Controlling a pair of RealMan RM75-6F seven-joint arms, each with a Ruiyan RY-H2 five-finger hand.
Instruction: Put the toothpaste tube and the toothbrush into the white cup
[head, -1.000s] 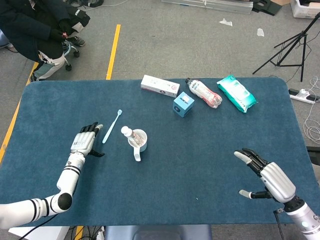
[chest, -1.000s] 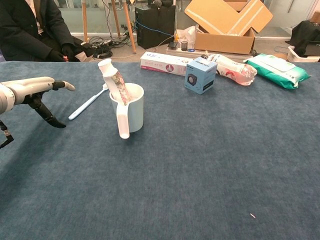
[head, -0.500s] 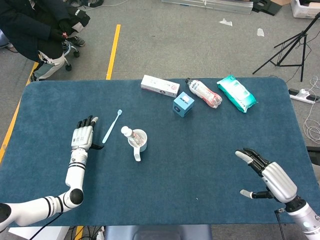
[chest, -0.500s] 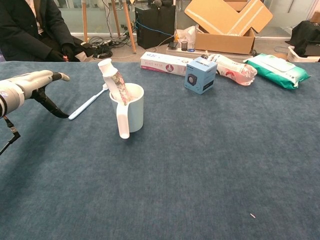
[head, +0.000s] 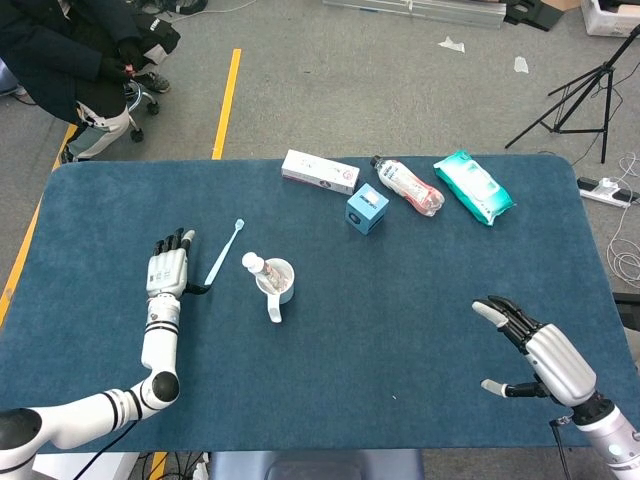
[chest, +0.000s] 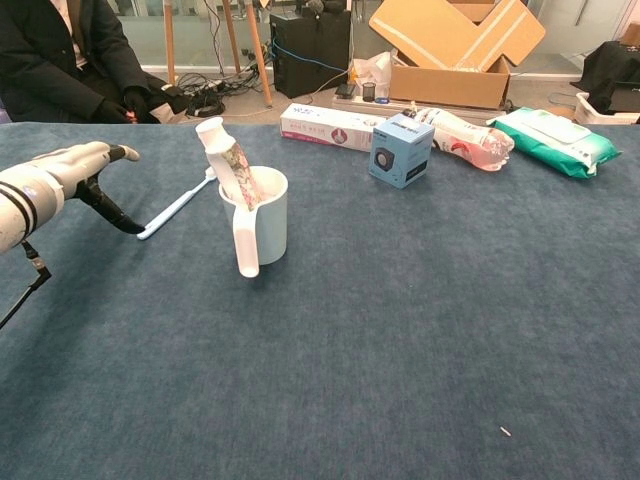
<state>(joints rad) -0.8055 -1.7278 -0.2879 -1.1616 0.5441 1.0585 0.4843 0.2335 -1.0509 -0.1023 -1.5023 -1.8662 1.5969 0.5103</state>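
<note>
Toothpaste's in the cup, brush is still out on the table

The toothpaste tube leans in the white cup. The toothbrush lies flat beside it, next to the left hand, fingers apart and holding nothing. The right hand hovers well apart, fingers spread wide.

Grey floor with a yellow line; cardboard box behind.

Lower toothpaste tube inside white cup; right hand outside chest view.
</note>
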